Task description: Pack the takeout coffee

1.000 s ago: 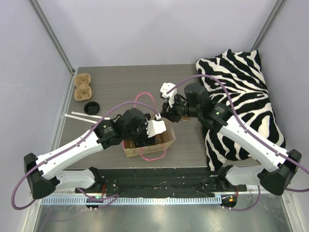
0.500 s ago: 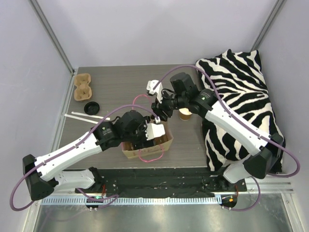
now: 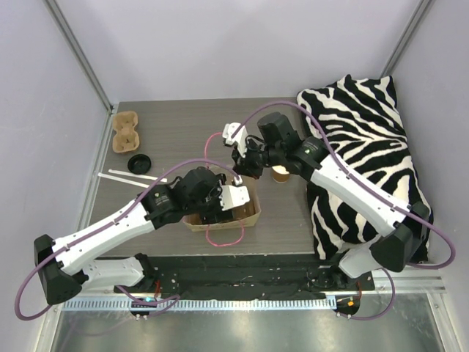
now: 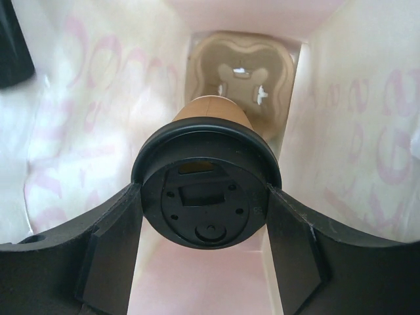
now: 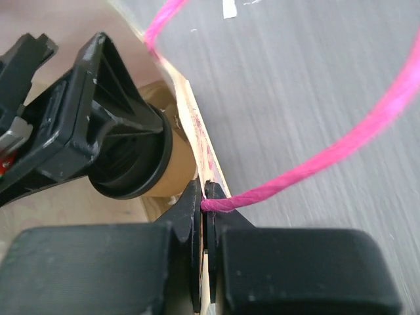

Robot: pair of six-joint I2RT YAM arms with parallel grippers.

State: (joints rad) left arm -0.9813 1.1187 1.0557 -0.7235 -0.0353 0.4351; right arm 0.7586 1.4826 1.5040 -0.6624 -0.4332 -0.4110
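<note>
A brown paper bag (image 3: 251, 213) with pink cord handles (image 3: 214, 144) lies open at mid-table. My left gripper (image 4: 203, 194) reaches inside it, shut on a brown coffee cup (image 4: 213, 109) with a black lid; both fingers press the lid's sides. A cardboard cup carrier (image 4: 239, 72) sits at the bag's bottom behind the cup. My right gripper (image 5: 205, 197) is shut on the bag's rim (image 5: 195, 128), right where a pink handle (image 5: 315, 164) joins it. A second brown cup (image 3: 280, 174) without a lid stands on the table just right of that gripper.
A spare cardboard cup carrier (image 3: 125, 132) lies at the back left, a loose black lid (image 3: 139, 163) in front of it, and two white stirrers (image 3: 124, 176) nearby. A zebra-striped cushion (image 3: 366, 147) fills the table's right side.
My right gripper swung left from the lidless cup to the bag's far rim and closed on it. The left gripper stayed in the bag with its cup.
</note>
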